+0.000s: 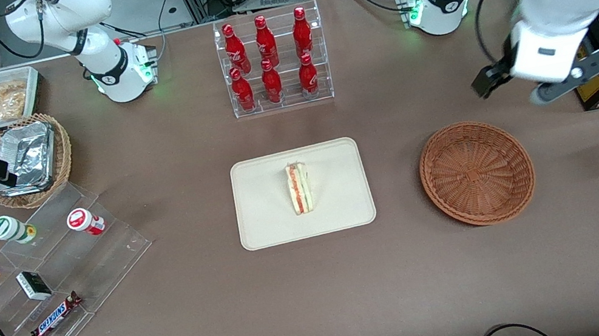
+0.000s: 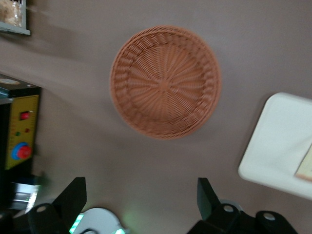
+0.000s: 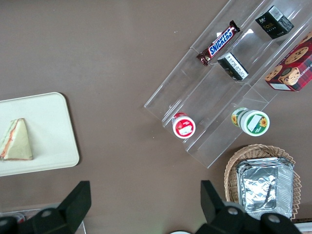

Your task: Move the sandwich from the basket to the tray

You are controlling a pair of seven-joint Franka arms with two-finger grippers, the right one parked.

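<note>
even bright overhead light, soft shadows, motion blur on the basket (image 2: 165, 81) in wrist view, gripper (image 2: 141, 202) dark

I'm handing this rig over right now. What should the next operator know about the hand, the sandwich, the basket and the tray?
Hand: open, holding nothing, raised above the table beside the basket, toward the working arm's end.
Sandwich: standing on the tray, near its middle.
Basket: nothing in it, on the table beside the tray.
Done: the sandwich is out of the basket and on the tray, released.
Left: nothing for the placement itself, as far as can be seen; the arm could probably just be parked.
</note>
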